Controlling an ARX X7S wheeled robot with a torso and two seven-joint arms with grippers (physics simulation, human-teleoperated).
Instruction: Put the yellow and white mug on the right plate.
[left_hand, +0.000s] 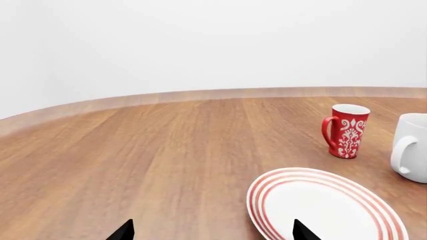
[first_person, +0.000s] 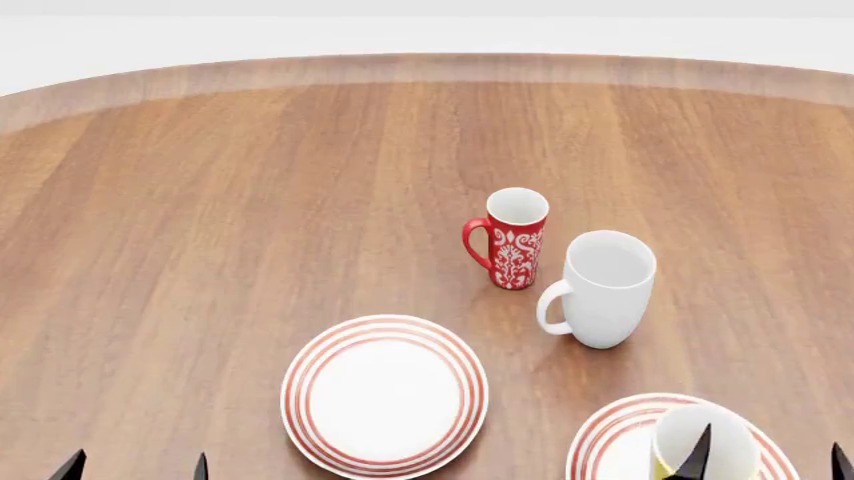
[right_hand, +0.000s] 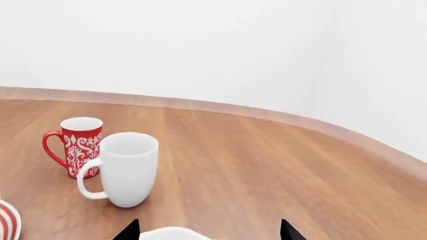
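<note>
The yellow and white mug (first_person: 703, 437) stands upright on the right plate (first_person: 601, 432) at the head view's bottom right; its white inside shows, with a sliver of yellow outside. My right gripper (first_person: 767, 461) is open, one fingertip in front of the mug and the other off to its right. In the right wrist view the mug's white rim (right_hand: 170, 233) shows between the spread tips of the right gripper (right_hand: 207, 231). My left gripper (first_person: 134, 467) is open and empty at the bottom left; in the left wrist view it (left_hand: 213, 231) sits by the left plate's edge.
The left plate (first_person: 384, 393) lies on the wooden table (first_person: 267, 200), also seen in the left wrist view (left_hand: 320, 207). A slim red floral mug (first_person: 514, 238) and a taller white mug (first_person: 603, 288) stand behind the plates, handles to the left.
</note>
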